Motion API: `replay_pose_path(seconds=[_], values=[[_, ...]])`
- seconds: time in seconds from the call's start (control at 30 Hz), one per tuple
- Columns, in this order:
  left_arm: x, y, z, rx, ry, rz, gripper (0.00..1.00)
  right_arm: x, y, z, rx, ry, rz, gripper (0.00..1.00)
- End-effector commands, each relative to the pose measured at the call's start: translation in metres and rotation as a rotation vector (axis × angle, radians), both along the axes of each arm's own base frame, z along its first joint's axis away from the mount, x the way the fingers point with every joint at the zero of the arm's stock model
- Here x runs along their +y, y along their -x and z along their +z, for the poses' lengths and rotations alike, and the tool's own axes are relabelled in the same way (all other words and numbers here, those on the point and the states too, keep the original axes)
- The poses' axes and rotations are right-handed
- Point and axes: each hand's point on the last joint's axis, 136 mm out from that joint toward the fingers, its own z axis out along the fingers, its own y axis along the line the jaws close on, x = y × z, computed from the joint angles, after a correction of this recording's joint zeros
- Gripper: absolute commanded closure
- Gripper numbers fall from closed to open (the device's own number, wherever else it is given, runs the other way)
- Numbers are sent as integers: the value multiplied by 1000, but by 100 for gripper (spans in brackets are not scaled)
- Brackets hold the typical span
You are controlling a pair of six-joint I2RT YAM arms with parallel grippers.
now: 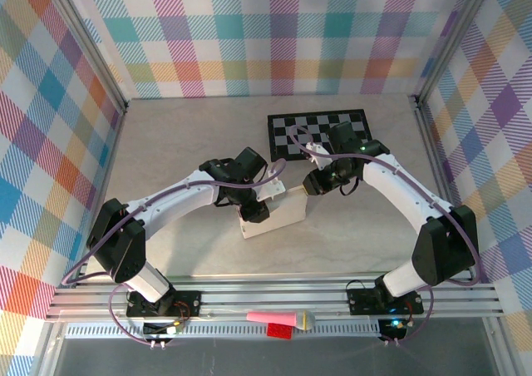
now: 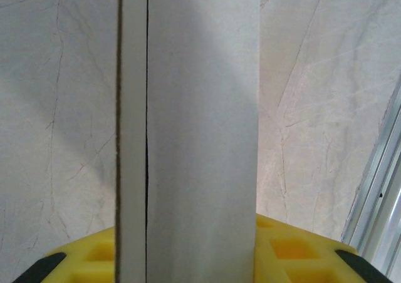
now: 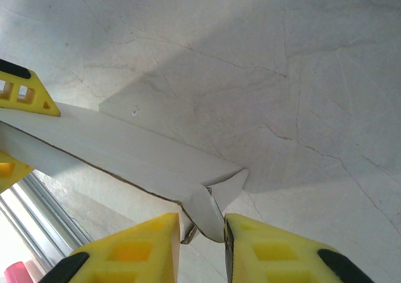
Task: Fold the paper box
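Observation:
The paper box (image 1: 278,212) is a slim white cardboard box in the middle of the table, between the two arms. My left gripper (image 1: 252,203) holds its left part. In the left wrist view the paper box (image 2: 200,133) stands up between the yellow fingers (image 2: 294,248), with a dark seam running along its left side. My right gripper (image 1: 311,185) is at the box's right end. In the right wrist view, a small end flap (image 3: 210,217) of the paper box (image 3: 125,148) sits between that gripper's yellow fingers (image 3: 282,252), against the right pad. My left gripper's yellow finger (image 3: 25,90) shows at the far end.
A black-and-white checkerboard mat (image 1: 320,131) lies behind the right gripper. Plaid walls enclose the table on three sides. An aluminium rail (image 1: 274,297) runs along the near edge, with a pink and a red item (image 1: 278,319) below it.

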Motion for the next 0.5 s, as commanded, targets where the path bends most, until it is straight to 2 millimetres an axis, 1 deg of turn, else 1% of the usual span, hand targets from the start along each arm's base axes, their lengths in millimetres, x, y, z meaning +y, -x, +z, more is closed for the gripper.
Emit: replay_pose_path(seconds=[0.0, 0.03, 0.27, 0.47], values=[[-1, -2, 3, 10, 17, -10, 67, 8, 3, -2, 19, -31, 19, 76], [-2, -3, 3, 10, 18, -10, 67, 8, 3, -1, 16, -34, 17, 77], [-2, -3, 3, 14, 20, -10, 67, 7, -1, 0, 14, -24, 4, 79], [-3, -3, 3, 15, 21, -11, 68, 7, -1, -2, 16, -10, 6, 85]])
